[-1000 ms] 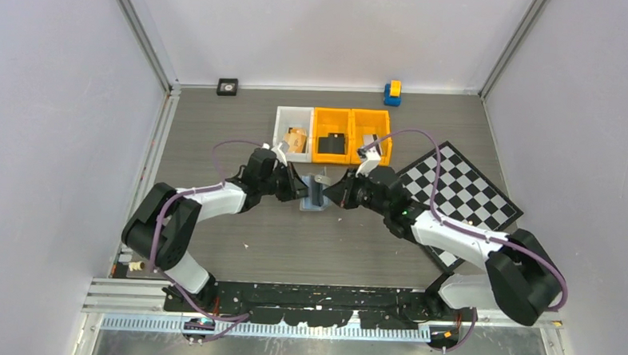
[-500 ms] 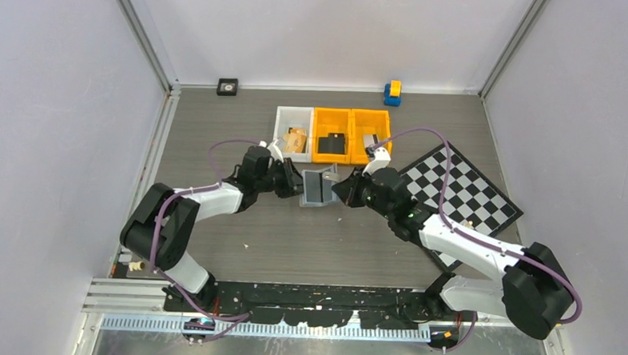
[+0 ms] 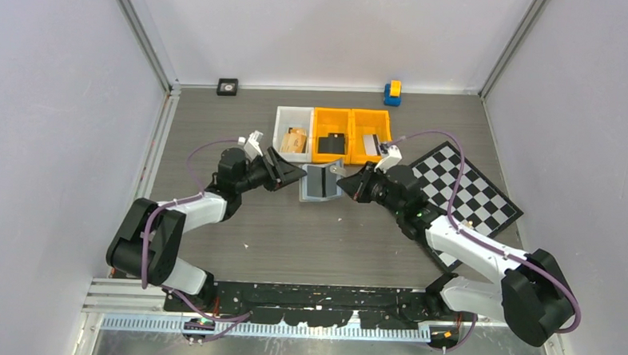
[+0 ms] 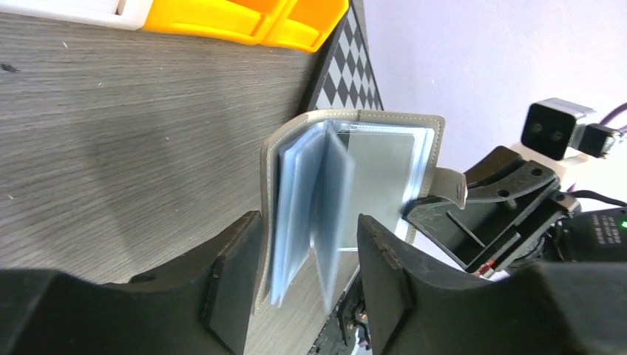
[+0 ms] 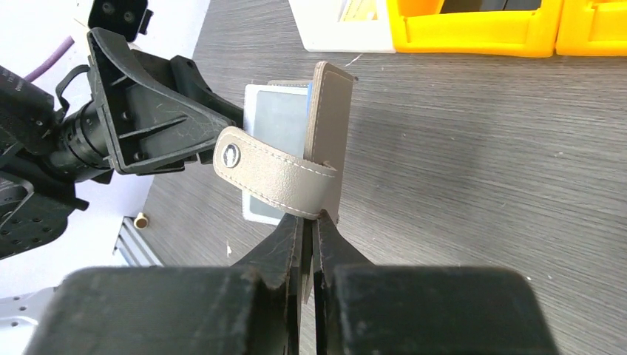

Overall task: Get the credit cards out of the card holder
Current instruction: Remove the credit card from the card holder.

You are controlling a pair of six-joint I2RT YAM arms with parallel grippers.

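Table (image 3: 216,141) first: grey wood-grain, with a chessboard (image 3: 462,188) at its right edge and a row of bins at the middle of its far edge, a white bin (image 3: 294,109), a middle orange bin (image 3: 332,111) and a right orange bin (image 3: 372,113). You have the card holder (image 3: 320,182) stood on edge and folded open near the table's middle, just in front of the bins, between the two arms. Your right gripper (image 5: 309,222) is pressed together on the lower edge of the outer cover, beside the root of the snap strap (image 5: 270,174), and that pinch appears to be what holds the wallet up. Your left gripper (image 4: 310,229) is spread, its fingers either side of the fanned pale sleeves (image 4: 303,200) in its wrist view, touching nothing that I can make out. A black card (image 3: 331,144) lies in the middle orange bin and a silvery card (image 3: 370,141) in the right orange bin; the white bin holds something tan, too small to name. Whether any sleeve has a card in it I cannot tell. The step in hand looks like taking hold of the wallet with the left gripper so that the right can let go: hold the right pinch firm, bring the left fingers onto the wallet, close only with a pad on each face, and open the right gripper only once the left one holds so the wallet does not twist free.
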